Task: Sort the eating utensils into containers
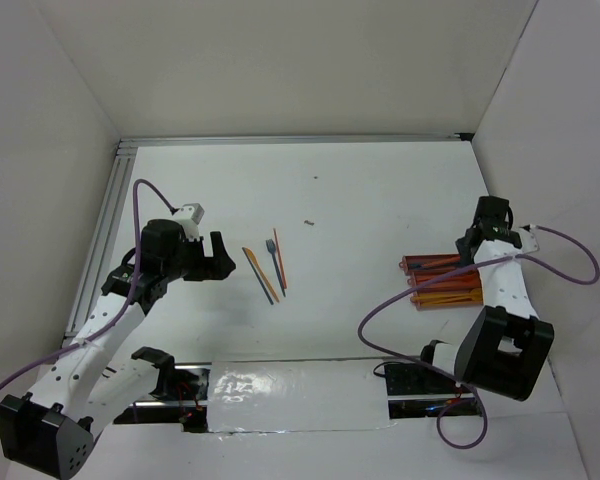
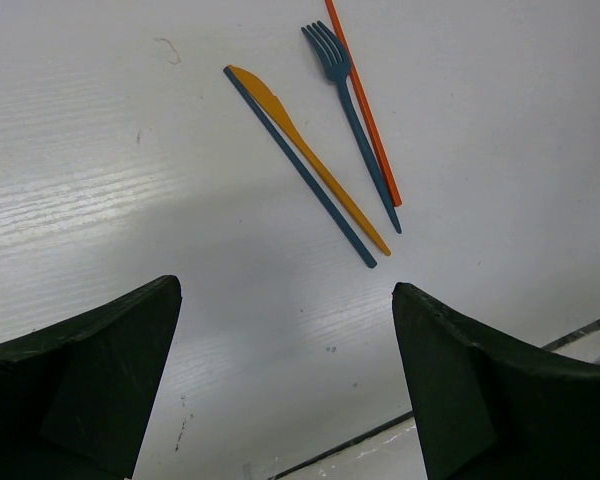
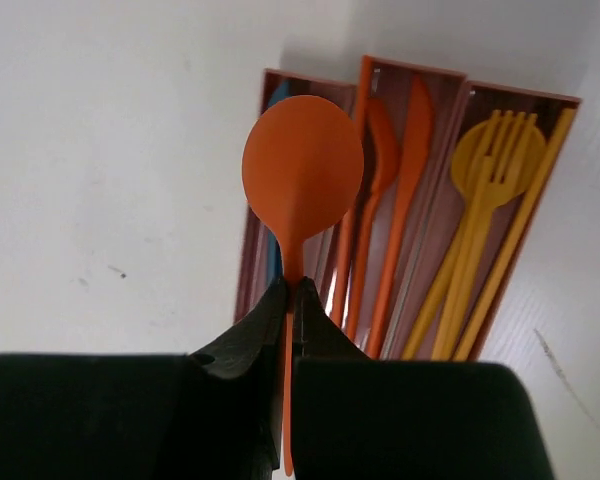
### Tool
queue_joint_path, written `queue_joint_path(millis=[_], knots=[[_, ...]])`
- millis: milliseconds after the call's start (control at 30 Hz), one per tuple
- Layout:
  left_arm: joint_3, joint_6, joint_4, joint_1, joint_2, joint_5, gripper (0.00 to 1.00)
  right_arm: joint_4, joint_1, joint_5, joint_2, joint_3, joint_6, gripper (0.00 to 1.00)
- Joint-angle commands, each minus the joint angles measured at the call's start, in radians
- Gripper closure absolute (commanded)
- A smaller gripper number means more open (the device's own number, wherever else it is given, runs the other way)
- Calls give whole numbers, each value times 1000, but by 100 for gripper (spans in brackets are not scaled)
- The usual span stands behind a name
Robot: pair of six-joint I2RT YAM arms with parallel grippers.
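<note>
Here the right hand (image 3: 288, 300) pinches a thin orange plastic spoon (image 3: 302, 165) above the reddish-brown trough trays (image 3: 520, 93) near the right edge of the worktop (image 1: 380, 200); the left hand (image 2: 285, 290) hangs wide open.

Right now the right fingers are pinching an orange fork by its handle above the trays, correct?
Not quite: it is an orange spoon, not a fork. The right wrist view shows the right fingers pinching its handle above the trays.
</note>
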State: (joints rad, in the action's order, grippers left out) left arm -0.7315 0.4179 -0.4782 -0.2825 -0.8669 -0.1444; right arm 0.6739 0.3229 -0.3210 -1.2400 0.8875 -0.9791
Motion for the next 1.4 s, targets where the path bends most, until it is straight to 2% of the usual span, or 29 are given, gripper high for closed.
queue_joint_path(millis=[0, 267, 467, 567, 700, 767, 900, 1000, 1033, 1167, 1267, 1367], knots=[[-25, -16, 29, -1, 6, -21, 0, -43, 63, 45, 17, -45, 7, 100], [-20, -16, 33, -1, 2, -14, 0, -89, 65, 54, 19, -145, -18, 100], [-22, -16, 33, -1, -12, -23, 0, -116, 62, 45, -1, -145, -15, 100], [-23, -16, 35, -3, -14, -24, 0, -116, 61, 26, -21, -145, -13, 97], [-25, -13, 33, -3, -14, -24, 0, -116, 62, 17, -27, -145, -26, 85], [-23, -14, 36, -1, -15, -27, 0, -116, 61, 8, -27, -145, -36, 83], [-26, -13, 35, -1, -15, -30, 0, -116, 61, -1, -24, -133, -26, 70], [-25, -11, 36, -1, -11, -34, 0, -116, 61, -1, -16, -108, -13, 57], [-23, -11, 36, -3, -9, -32, 0, -106, 61, -1, -12, -93, -13, 49], [-25, -13, 39, -1, -9, -37, 0, -94, 57, 55, 4, -39, 22, 47], [-25, -13, 39, -3, -14, -41, 0, -141, -43, 91, 40, 27, 83, 47], [-23, -5, 39, -1, -17, -35, 0, -152, -319, 79, 16, 143, 156, 45]])
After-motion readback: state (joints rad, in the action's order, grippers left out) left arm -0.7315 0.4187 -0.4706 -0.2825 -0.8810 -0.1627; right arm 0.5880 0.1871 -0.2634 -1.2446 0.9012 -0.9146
